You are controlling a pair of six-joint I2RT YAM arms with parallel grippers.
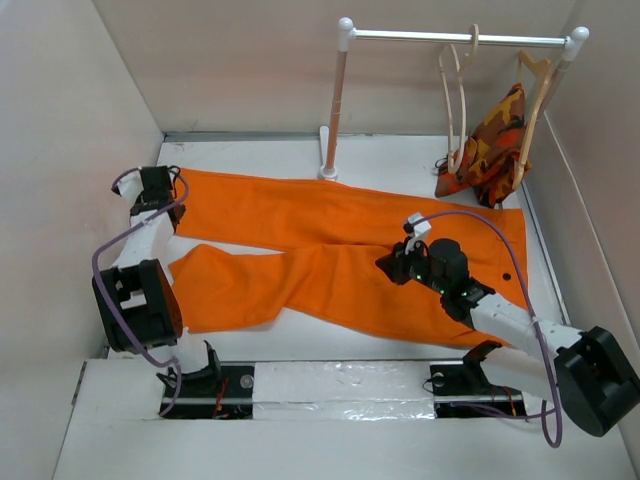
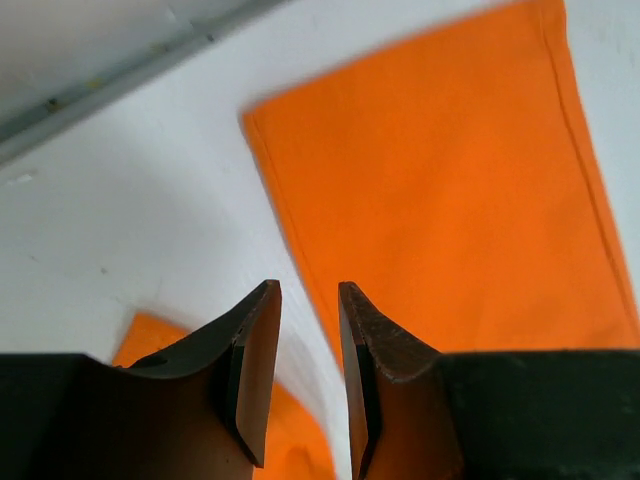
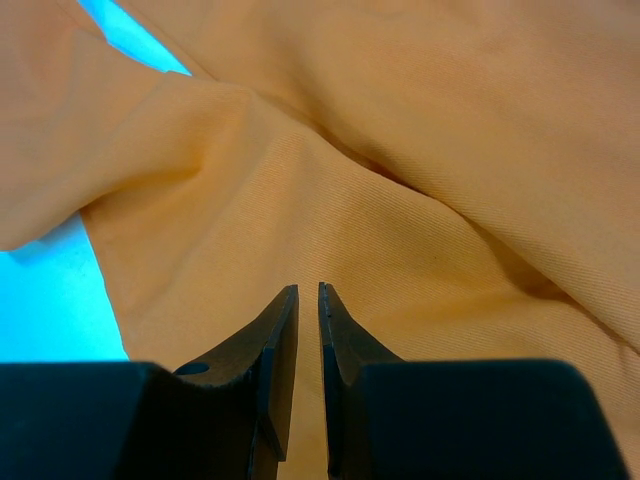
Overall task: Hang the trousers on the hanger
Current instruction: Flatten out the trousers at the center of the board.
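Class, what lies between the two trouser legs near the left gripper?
Bare white table, seen in the left wrist view between the trousers' leg ends.

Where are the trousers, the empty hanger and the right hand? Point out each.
trousers [image 1: 330,240]: top external view, middle of the cloth.
hanger [image 1: 461,110]: top external view, its looped arm below the rail.
right hand [image 3: 309,300]: right wrist view, between fingertips.

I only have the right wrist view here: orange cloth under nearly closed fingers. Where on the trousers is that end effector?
Observer: The right end effector is over the middle of the trousers, near where the legs fork.
Operator: And the hanger?
Observer: The hanger hangs bare on the rail, beside the camouflage garment.
Operator: Left arm?
Observer: The left end effector is by a leg hem, fingers slightly apart, nothing between them.
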